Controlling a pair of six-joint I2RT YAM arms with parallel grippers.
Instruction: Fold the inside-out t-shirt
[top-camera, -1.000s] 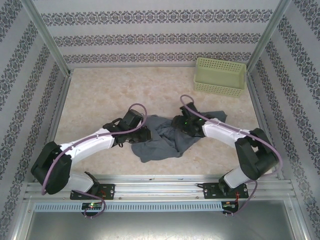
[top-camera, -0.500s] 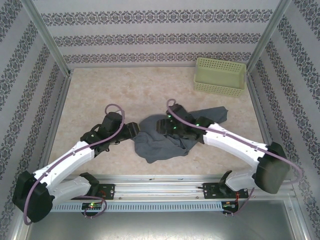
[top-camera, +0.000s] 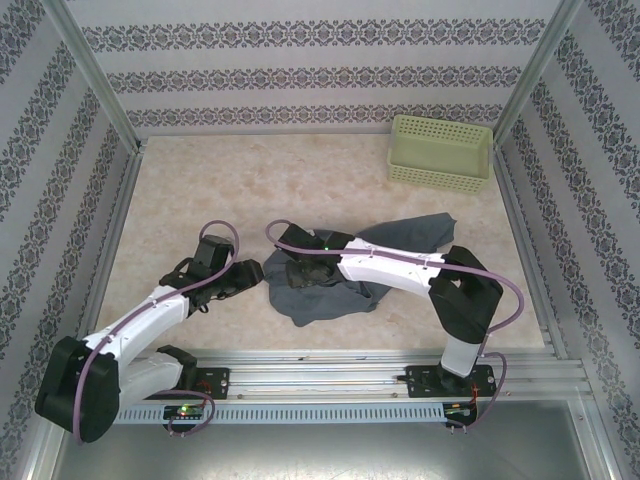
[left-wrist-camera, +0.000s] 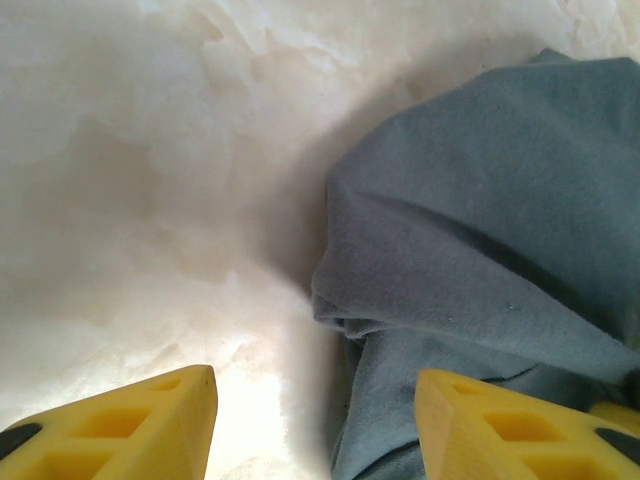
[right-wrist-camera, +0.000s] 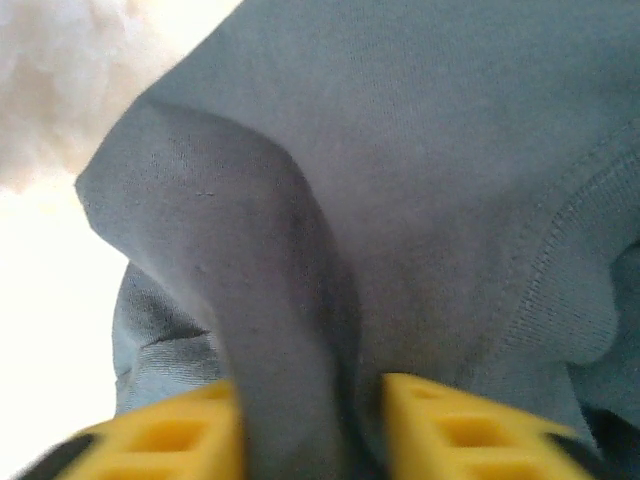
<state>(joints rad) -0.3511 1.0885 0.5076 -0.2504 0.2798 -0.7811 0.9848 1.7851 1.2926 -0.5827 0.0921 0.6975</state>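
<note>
The inside-out t-shirt (top-camera: 322, 300) lies crumpled, slate blue-grey, on the middle of the table, with one end trailing toward the back right. My left gripper (top-camera: 250, 272) stands open just off its left edge. In the left wrist view the left gripper (left-wrist-camera: 312, 390) has bare table under its left finger and the t-shirt (left-wrist-camera: 470, 220) in front of its right finger. My right gripper (top-camera: 292, 272) reaches across the cloth to its left part. In the right wrist view the right gripper (right-wrist-camera: 312, 400) is closing on a raised fold of the t-shirt (right-wrist-camera: 400, 150).
A pale yellow-green perforated basket (top-camera: 440, 152) stands at the back right corner. The beige marbled table (top-camera: 200, 190) is walled by patterned panels on three sides. A metal rail runs along the near edge, where the arm bases sit.
My left gripper opened, let go of the shirt and drew back to the left. My right arm swept left over the shirt and its jaws began closing on a fold.
</note>
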